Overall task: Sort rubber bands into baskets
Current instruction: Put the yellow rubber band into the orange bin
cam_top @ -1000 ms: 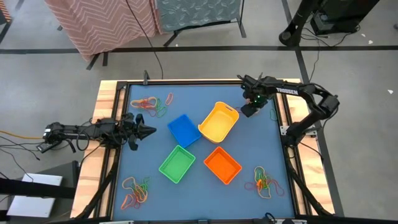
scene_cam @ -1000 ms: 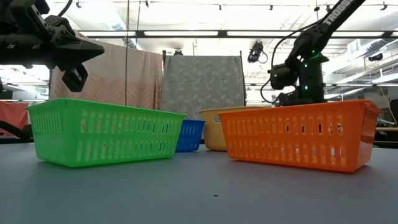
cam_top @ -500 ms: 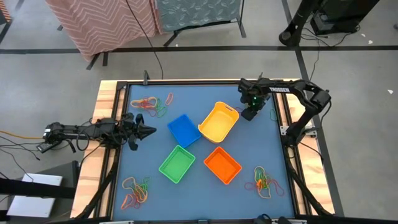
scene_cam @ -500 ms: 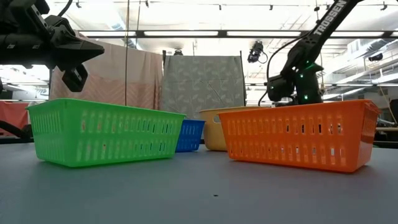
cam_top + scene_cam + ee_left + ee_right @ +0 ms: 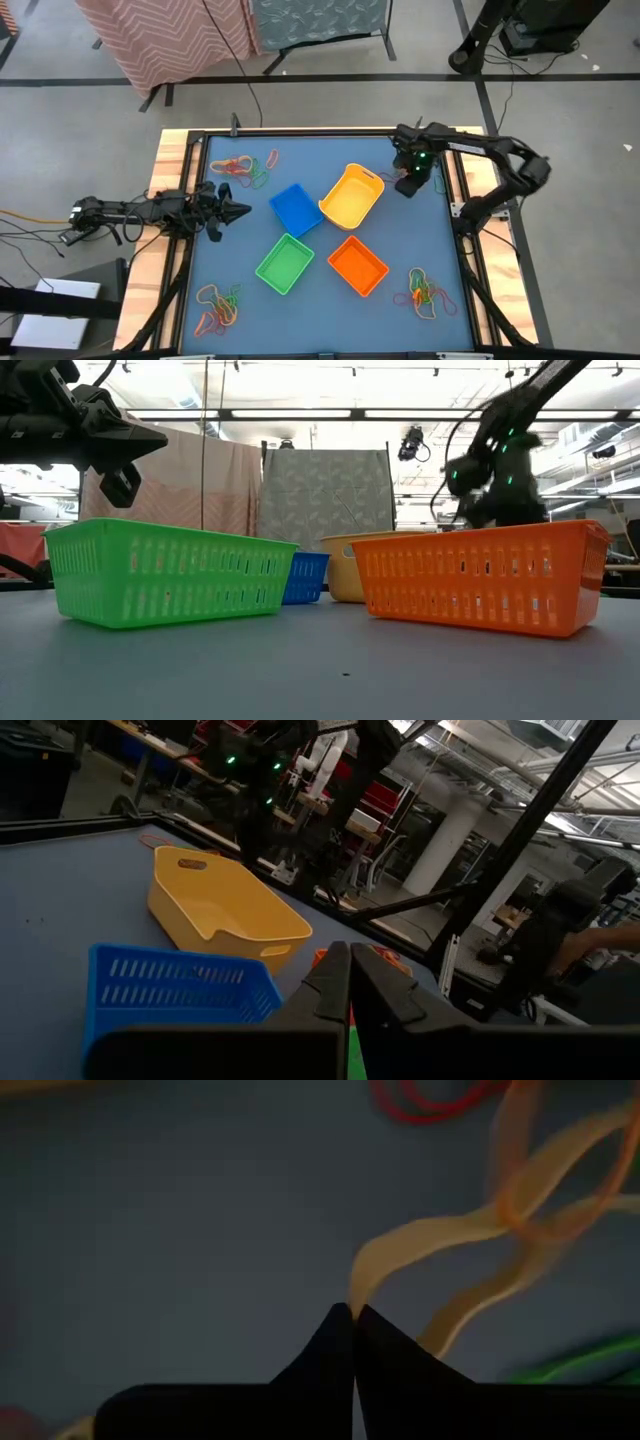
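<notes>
Four baskets stand mid-table: blue (image 5: 295, 209), yellow (image 5: 352, 195), green (image 5: 285, 263), orange (image 5: 357, 265). Rubber bands lie in loose piles at the far left (image 5: 245, 168), near left (image 5: 218, 308) and near right (image 5: 425, 292). My right gripper (image 5: 410, 186) points down just right of the yellow basket, near the far right corner, shut on an orange rubber band (image 5: 470, 1230). Red (image 5: 430, 1098) and green (image 5: 570, 1362) bands lie on the mat beneath it. My left gripper (image 5: 240, 211) hovers level at the table's left edge, shut and holding nothing. My right gripper pinches one end of the orange rubber band (image 5: 360, 1295) between its two fingertips, coming from above and pointing down. The band trails away from the fingertips in a wavy line toward the other bands on the mat; its far end is blurred.
The wooden table frame (image 5: 455, 190) runs close beside my right gripper. Open blue mat (image 5: 240, 250) lies between the baskets and the left edge. Fabric-covered racks and stands are beyond the far edge.
My right gripper has shifted a little toward the table's right edge and risen, tipping as it went. My left arm has kept still.
</notes>
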You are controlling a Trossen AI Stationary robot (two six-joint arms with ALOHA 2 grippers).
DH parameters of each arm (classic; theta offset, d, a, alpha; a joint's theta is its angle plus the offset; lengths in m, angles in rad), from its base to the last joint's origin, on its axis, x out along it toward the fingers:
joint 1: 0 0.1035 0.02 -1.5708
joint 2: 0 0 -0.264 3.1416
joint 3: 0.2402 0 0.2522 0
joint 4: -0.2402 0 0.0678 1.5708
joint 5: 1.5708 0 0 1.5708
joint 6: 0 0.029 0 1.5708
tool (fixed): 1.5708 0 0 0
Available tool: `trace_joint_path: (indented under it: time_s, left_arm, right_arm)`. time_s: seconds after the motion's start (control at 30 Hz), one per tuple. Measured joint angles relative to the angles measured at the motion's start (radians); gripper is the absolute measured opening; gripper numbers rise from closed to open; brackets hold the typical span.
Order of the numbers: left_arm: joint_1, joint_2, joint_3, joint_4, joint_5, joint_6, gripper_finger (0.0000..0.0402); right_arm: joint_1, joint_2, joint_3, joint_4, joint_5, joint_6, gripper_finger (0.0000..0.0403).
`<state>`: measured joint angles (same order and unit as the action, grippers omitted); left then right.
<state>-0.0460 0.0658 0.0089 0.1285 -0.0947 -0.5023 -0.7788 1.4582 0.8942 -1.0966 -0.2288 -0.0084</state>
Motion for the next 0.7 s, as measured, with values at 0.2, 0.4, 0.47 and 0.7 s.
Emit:
trace_joint_path:
  time_s: [0.2,0.4,0.47,0.7]
  left_arm:
    - [0.0,0.0,0.0,0.0,0.0,0.0,0.0016]
    - [0.0,0.0,0.0,0.0,0.0,0.0,0.0016]
    - [0.0,0.0,0.0,0.0,0.0,0.0,0.0016]
    - [0.0,0.0,0.0,0.0,0.0,0.0,0.0016]
  right_arm:
    - [-0.025,-0.186,0.03,-0.044,-0.137,0.067,0.0007]
    - [-0.054,-0.304,0.102,-0.085,-0.133,0.157,0.0006]
    - [-0.061,-0.328,0.13,-0.105,-0.116,0.17,0.0005]
    - [-0.068,-0.367,0.244,-0.129,-0.044,0.201,0.0005]
